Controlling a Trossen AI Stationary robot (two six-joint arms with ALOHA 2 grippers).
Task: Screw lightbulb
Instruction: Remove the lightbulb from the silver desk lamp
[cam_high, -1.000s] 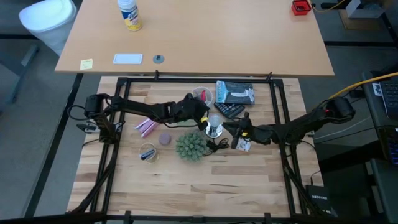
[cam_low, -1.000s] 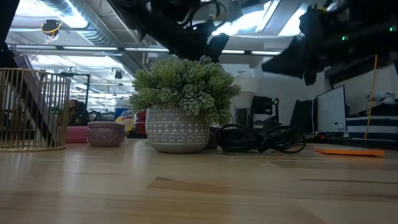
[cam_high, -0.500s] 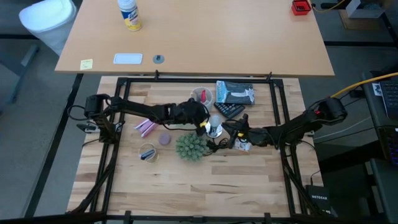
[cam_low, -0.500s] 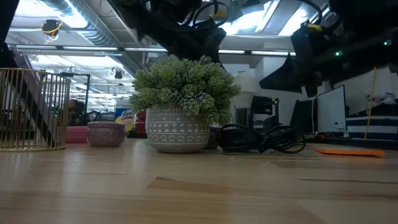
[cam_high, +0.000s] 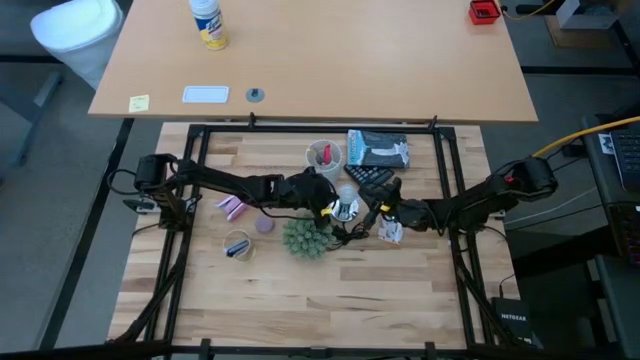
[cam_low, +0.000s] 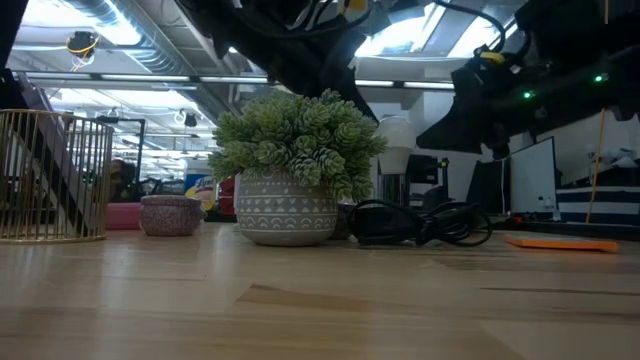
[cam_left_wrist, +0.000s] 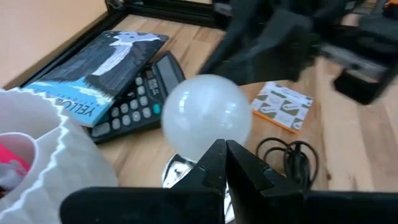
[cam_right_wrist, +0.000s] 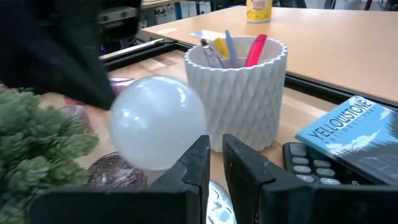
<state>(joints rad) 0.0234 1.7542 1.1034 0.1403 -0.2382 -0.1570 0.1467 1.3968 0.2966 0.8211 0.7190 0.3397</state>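
The white lightbulb (cam_high: 346, 194) stands upright with its base in the shiny socket dish (cam_high: 346, 211) at the table's middle; it also shows in the wrist views (cam_left_wrist: 205, 115) (cam_right_wrist: 158, 121). My left gripper (cam_left_wrist: 224, 152) reaches in from the table's left. It is shut, with its tips at the bulb's lower side. My right gripper (cam_right_wrist: 214, 163) comes level from the table's right. Its fingers stand all but together just beside the bulb, over the dish (cam_right_wrist: 217, 199). The bulb's screw base is hidden. My left gripper's shut fingertips (cam_left_wrist: 214, 149) lie against the outline of the bulb's lower side (cam_left_wrist: 202, 144), coming slanting down from the table's left. I cannot tell whether they touch it. My right gripper's fingertips (cam_right_wrist: 199, 152) stand next to the bulb's side. I cannot tell whether they touch the bulb or the dish.
A potted green plant (cam_high: 305, 237) stands just in front of the bulb. A black cord (cam_high: 352, 232) and a paper pad (cam_high: 390, 232) lie beside it. Behind the bulb are a white pen cup (cam_high: 324, 156), a calculator (cam_high: 368, 178) and a book (cam_high: 378, 148). A wire basket (cam_high: 238, 246) stands at the near left.
My right gripper has moved a little down, beside the bulb. My left arm has swung slightly toward the near edge, and its gripper has turned beside the bulb. The bulb and dish have stayed in place.
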